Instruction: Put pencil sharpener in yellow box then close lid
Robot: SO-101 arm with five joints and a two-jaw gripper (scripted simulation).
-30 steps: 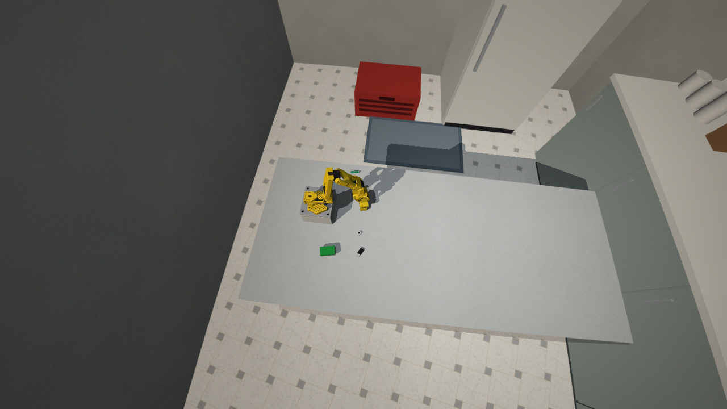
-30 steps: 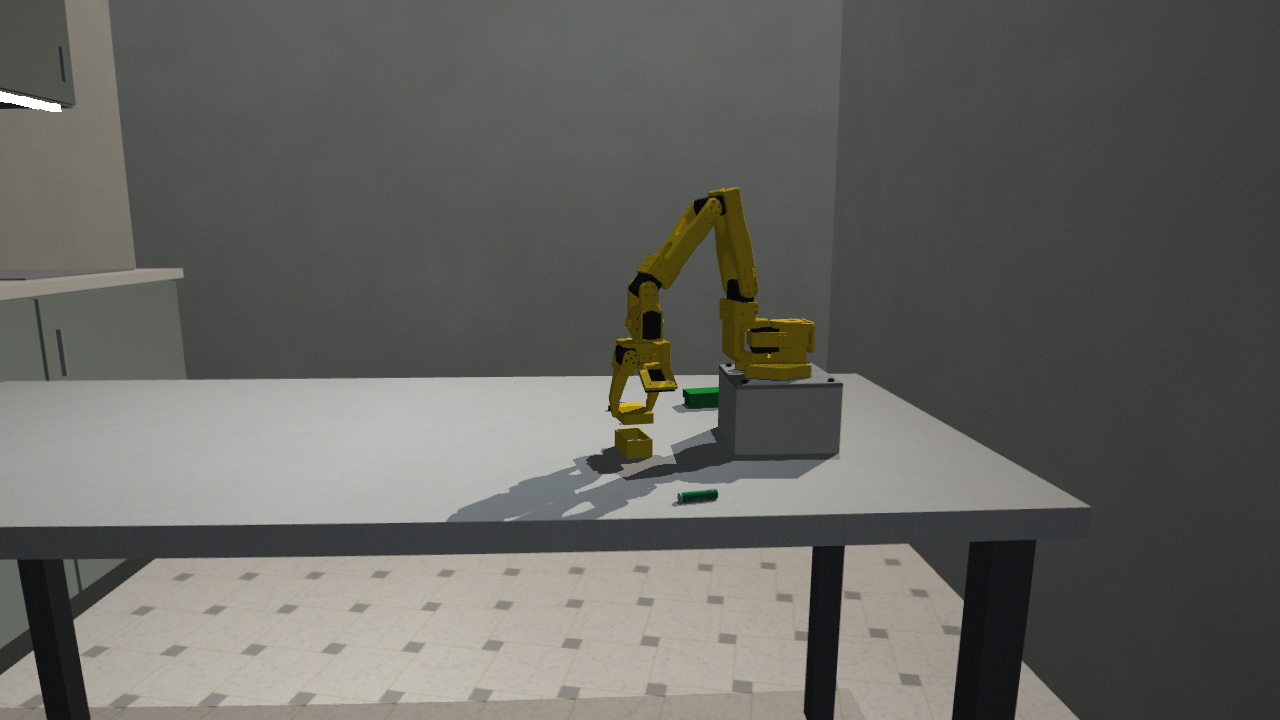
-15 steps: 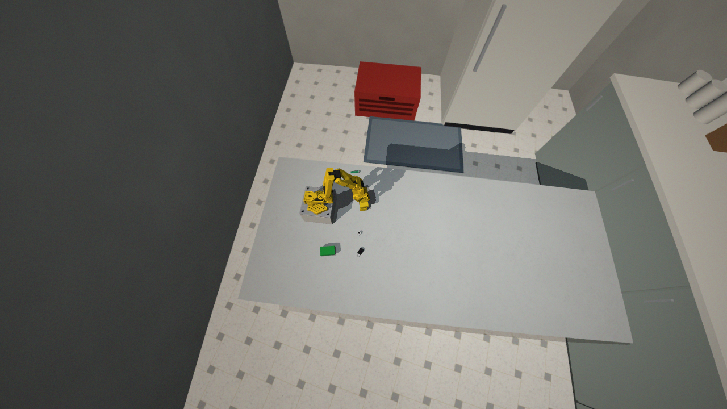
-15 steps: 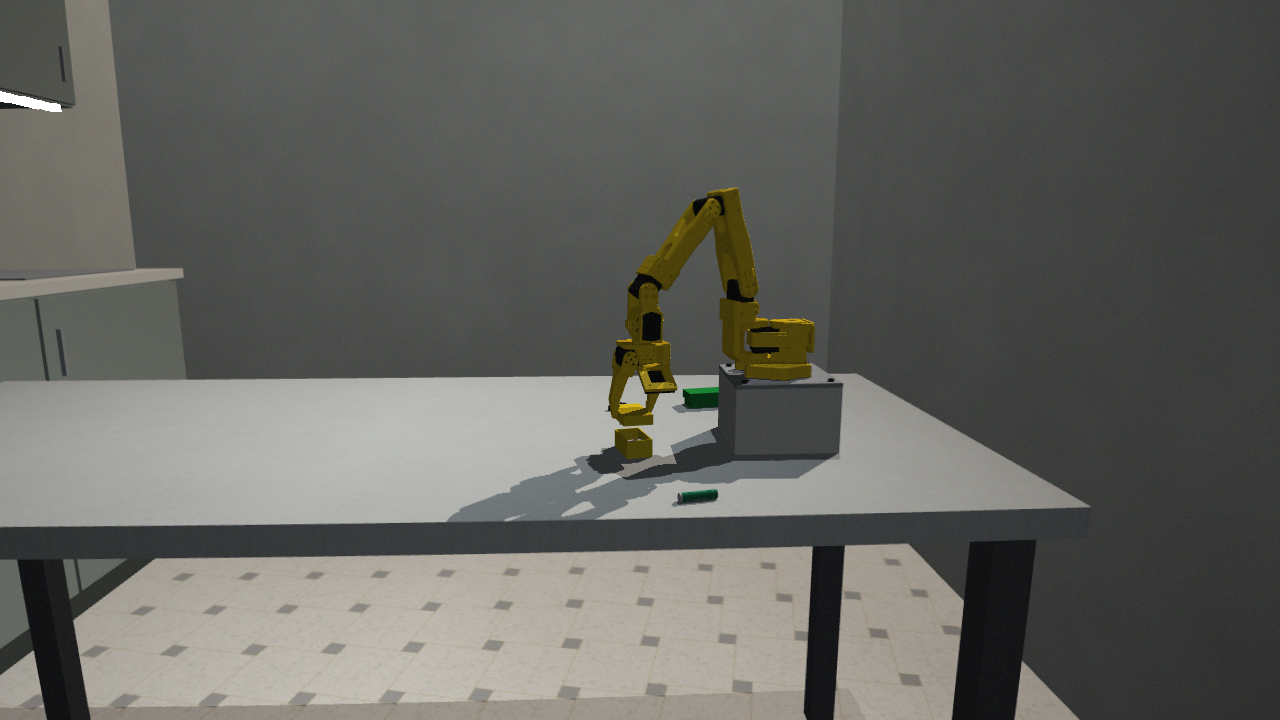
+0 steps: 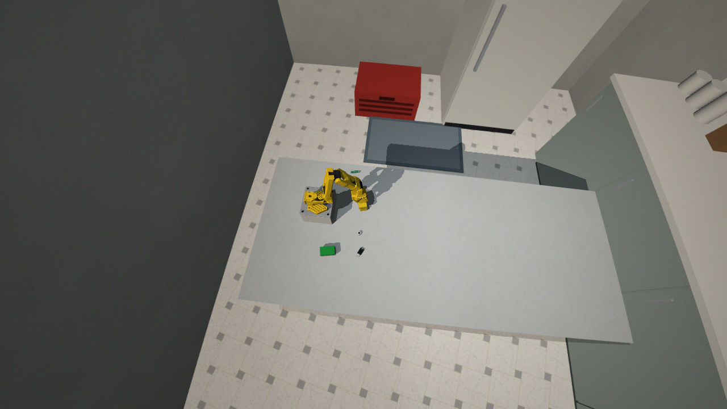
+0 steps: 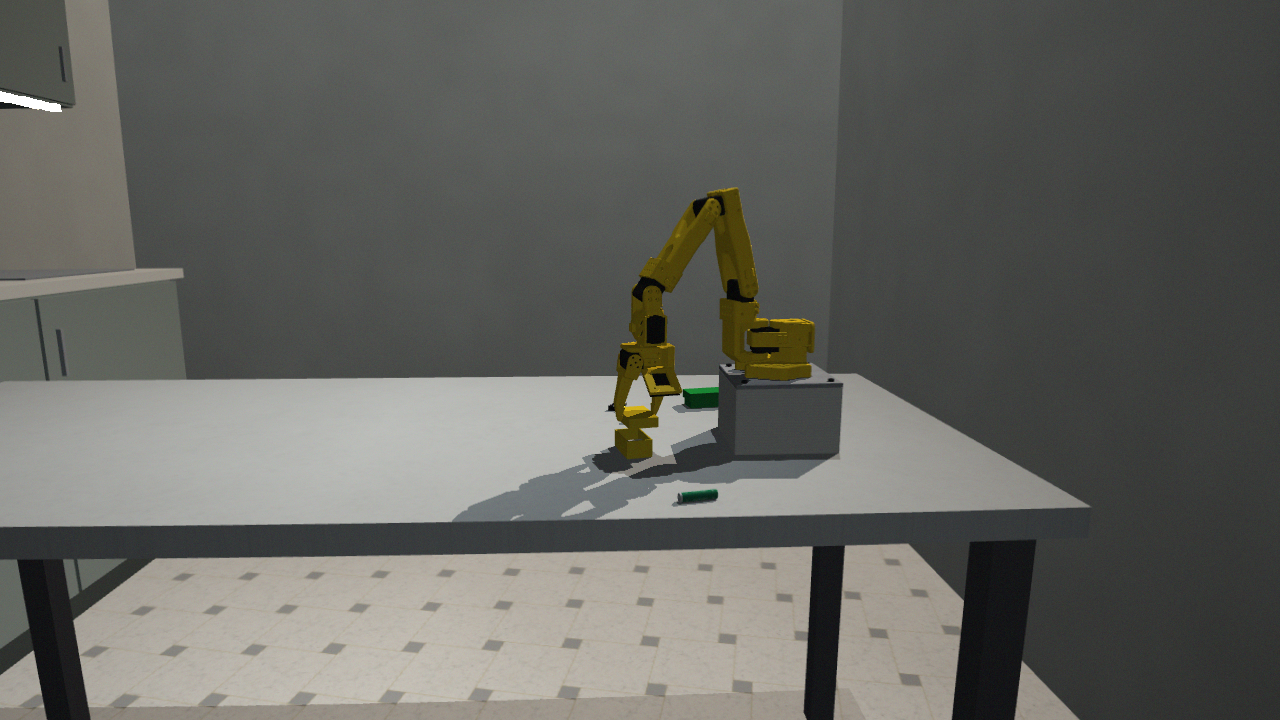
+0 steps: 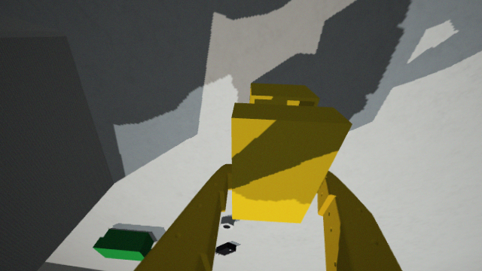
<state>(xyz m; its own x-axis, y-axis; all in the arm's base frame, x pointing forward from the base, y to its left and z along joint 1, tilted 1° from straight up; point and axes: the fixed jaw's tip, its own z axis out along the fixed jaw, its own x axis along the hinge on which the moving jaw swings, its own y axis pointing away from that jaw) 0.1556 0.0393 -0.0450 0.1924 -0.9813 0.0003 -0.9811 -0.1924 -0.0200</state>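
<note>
Near the table's back-left corner, the gripper (image 6: 640, 413) clamps the rigid, light, flat yellow lid (image 7: 279, 165) by its side edges above the yellow box (image 6: 632, 443).

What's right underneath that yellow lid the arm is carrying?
The open yellow box stands on the table just below the lid clamped in the pincer. What's inside the box is covered by the lid.

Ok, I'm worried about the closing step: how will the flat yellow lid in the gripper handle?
The flat yellow lid looks like a rigid slab, so it probably won't flex in the gripper. Its smooth faces may let it slip. Held close above the small yellow box, it could tip if released off-centre.
</note>
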